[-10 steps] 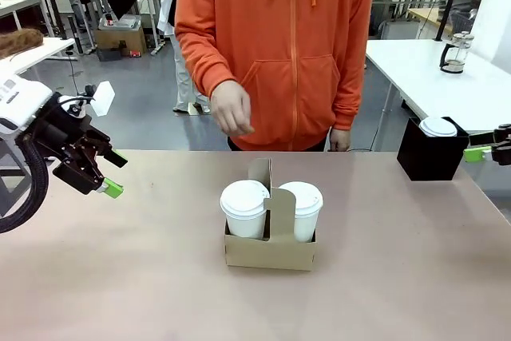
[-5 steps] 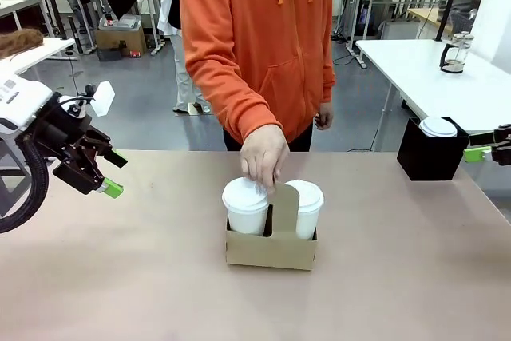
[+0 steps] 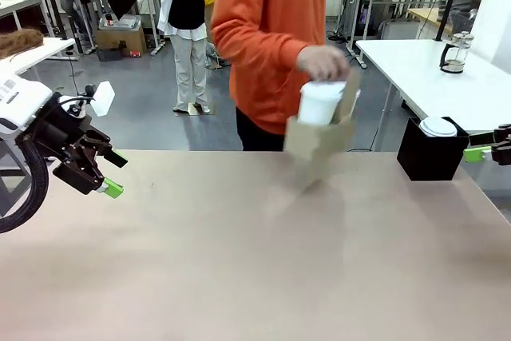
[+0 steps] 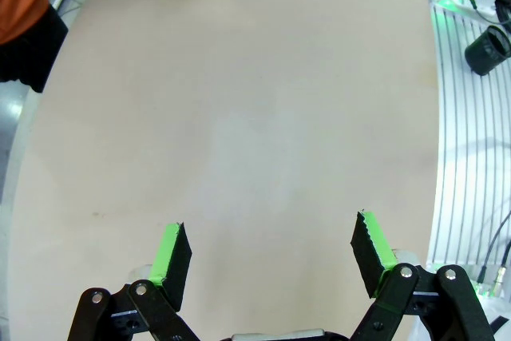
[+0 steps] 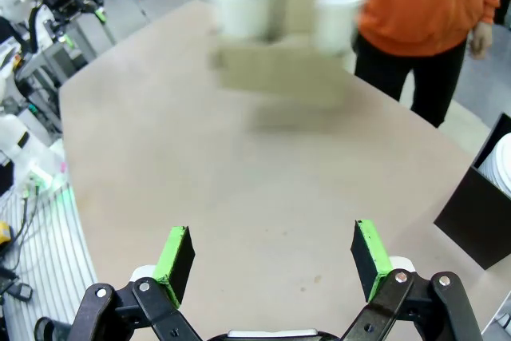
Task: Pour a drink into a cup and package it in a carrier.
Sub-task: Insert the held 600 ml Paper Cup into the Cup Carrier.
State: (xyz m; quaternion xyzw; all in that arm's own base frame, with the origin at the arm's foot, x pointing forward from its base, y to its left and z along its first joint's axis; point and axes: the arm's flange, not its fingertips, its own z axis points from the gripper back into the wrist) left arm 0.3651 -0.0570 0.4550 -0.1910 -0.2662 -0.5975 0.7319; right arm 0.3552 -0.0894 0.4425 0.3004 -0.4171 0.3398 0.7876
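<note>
The carrier (image 3: 318,143) is off the table (image 3: 239,277), hanging in the air above its far edge, held by the person's hand (image 3: 323,61) at the top of the handle panel; it is motion-blurred, so fine detail can't be told; two white lidded cups (image 5: 239,5) sit in it, one either side of the panel. From the right wrist view the carrier (image 5: 283,69) shows its broad side, the cups side by side along its long axis, which runs roughly across that picture; the handle panel stands upright, perhaps a little tilted.

You should treat the packaging as done and the handover as the person's move; keep both arms parked well apart from the carrier and don't reach under it while it's lifted; wait until the hand and load are out of the workspace before any repositioning.

Your left gripper (image 4: 271,257) is released, jaws wide, nothing between them, over bare table at the left; your right gripper (image 5: 271,257) is likewise spread and empty, beside the black box (image 3: 431,153) at the right edge.
</note>
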